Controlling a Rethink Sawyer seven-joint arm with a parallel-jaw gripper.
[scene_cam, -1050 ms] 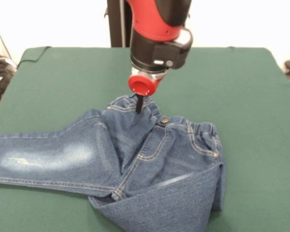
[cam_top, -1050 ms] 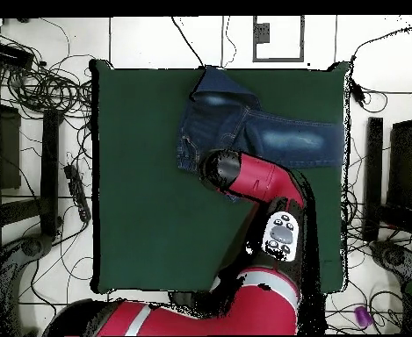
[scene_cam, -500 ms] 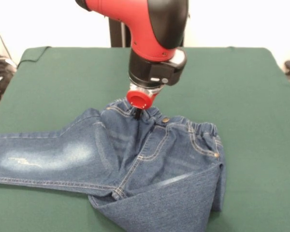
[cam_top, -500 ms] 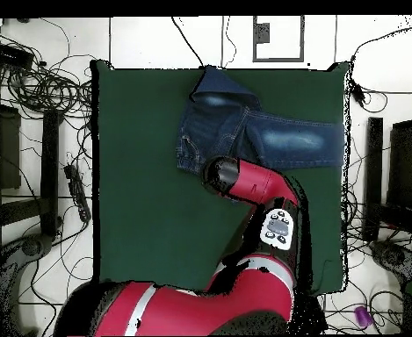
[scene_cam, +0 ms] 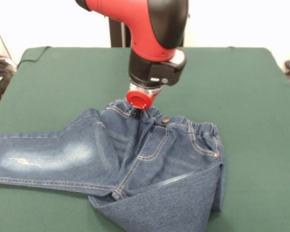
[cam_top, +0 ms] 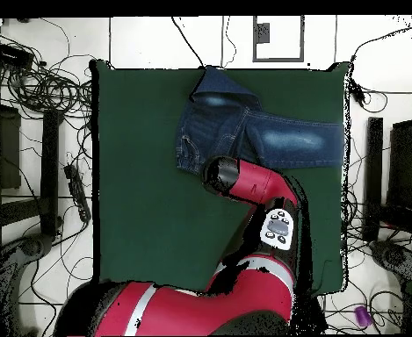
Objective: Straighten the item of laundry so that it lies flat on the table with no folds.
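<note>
Nothing moved since half-second ago: claw (scene_cam: 137,114) down on jeans (scene_cam: 135,159) waistband; grip state unclear.

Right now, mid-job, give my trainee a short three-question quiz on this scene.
1. True or false: both legs of the jeans lie spread flat on the table.
2. Where is the gripper? A) at the waistband B) at a leg cuff C) off the cloth
3. Fill in: one leg is ____ over its own thigh.

Key: 1 false, one leg lies stretched out and the other is folded up across its own thigh. 2 A. 3 folded.
</note>
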